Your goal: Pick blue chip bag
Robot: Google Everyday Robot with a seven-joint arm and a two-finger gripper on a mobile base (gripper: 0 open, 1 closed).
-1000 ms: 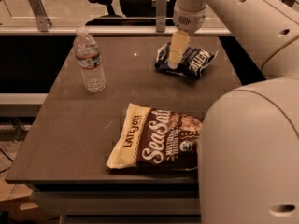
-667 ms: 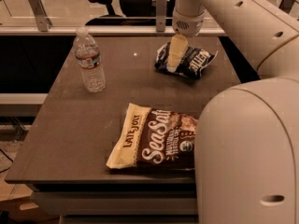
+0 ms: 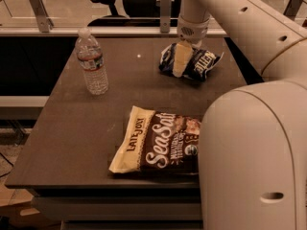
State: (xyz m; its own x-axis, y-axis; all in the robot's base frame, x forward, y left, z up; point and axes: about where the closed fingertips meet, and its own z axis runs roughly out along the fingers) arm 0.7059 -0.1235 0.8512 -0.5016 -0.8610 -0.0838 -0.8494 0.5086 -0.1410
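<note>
Standing upright toward the left of the dark table [image 3: 67,133] is a water bottle [image 3: 91,61], well apart from everything else. Nearer the front edge, at the middle, the large Sea Salt chip bag [image 3: 158,145] lies flat. Further right, at the far side of the table, the gripper [image 3: 180,68] reaches straight down onto the blue chip bag [image 3: 206,63], which sits crumpled on the tabletop with the gripper across its middle. Whether the gripper is clamped on the foil or merely resting against it cannot be told from here. The pale arm [image 3: 230,13] slants up and away to the right, and the robot's body [image 3: 254,152] fills the right foreground.

The likely trouble is the slick, wrinkled foil. If only a fold is caught, the bag may slip free as the arm rises. If the gripper presses down off-centre, it may push the bag toward the table's far right edge.
</note>
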